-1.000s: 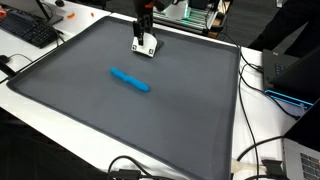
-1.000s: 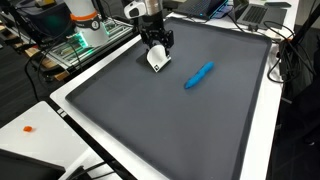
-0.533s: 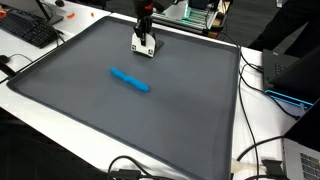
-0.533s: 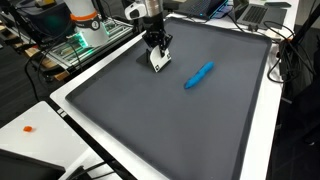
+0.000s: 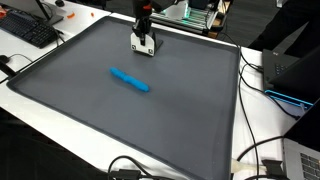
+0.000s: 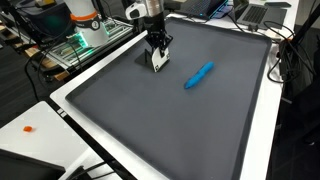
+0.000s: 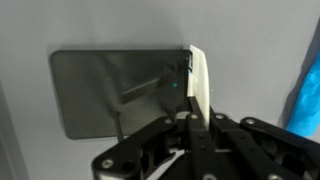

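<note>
Claw (image 6: 157, 51) clamped on one white card (image 6: 158, 63), one blue roll (image 6: 199, 75) lying well apart

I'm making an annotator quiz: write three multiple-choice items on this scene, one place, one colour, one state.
1. Where does the blue roll lie? A) on the grey mat B) on a shelf C) between the jaws
2. What colour is the flat piece at the gripper? A) red B) white C) black
3. How is the gripper? A) wide open B) out of view C) shut on the flat piece
Answers: A, it lies mid-mat in both exterior views; B, white in the wrist view; C, it pinches the piece's edge there.
</note>
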Action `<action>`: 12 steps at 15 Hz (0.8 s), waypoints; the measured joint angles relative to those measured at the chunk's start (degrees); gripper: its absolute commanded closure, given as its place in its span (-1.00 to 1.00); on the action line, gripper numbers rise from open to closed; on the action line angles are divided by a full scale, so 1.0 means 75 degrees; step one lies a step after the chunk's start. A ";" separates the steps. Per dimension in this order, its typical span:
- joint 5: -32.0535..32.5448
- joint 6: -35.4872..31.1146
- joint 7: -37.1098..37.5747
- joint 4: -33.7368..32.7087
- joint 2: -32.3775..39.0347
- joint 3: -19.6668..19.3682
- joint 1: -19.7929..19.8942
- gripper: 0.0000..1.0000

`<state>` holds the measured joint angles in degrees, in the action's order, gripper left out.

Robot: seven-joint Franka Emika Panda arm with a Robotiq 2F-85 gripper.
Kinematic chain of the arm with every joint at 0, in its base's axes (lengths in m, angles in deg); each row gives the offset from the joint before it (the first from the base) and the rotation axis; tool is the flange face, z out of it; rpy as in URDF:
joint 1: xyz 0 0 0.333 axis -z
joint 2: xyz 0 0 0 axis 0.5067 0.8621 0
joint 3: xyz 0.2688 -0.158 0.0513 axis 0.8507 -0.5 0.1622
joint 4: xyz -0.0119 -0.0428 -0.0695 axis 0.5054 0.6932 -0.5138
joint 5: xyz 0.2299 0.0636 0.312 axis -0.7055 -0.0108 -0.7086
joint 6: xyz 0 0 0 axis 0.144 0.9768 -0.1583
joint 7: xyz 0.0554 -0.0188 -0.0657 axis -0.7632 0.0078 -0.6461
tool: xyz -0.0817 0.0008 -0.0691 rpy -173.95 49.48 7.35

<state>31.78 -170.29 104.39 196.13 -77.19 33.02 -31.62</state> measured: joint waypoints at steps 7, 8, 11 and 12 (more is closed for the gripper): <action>-0.0036 0.0338 0.0038 -0.0170 -0.0226 -0.0026 -0.0005 0.98; -0.0050 0.0481 -0.0018 -0.0231 -0.0332 -0.0019 -0.0015 0.98; -0.0040 0.1148 -0.0379 -0.0542 -0.0712 0.0043 -0.0063 0.98; -0.0010 0.1473 -0.0509 -0.0695 -0.0825 0.0082 -0.0081 0.98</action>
<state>31.71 -159.23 100.57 190.92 -83.38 33.64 -32.23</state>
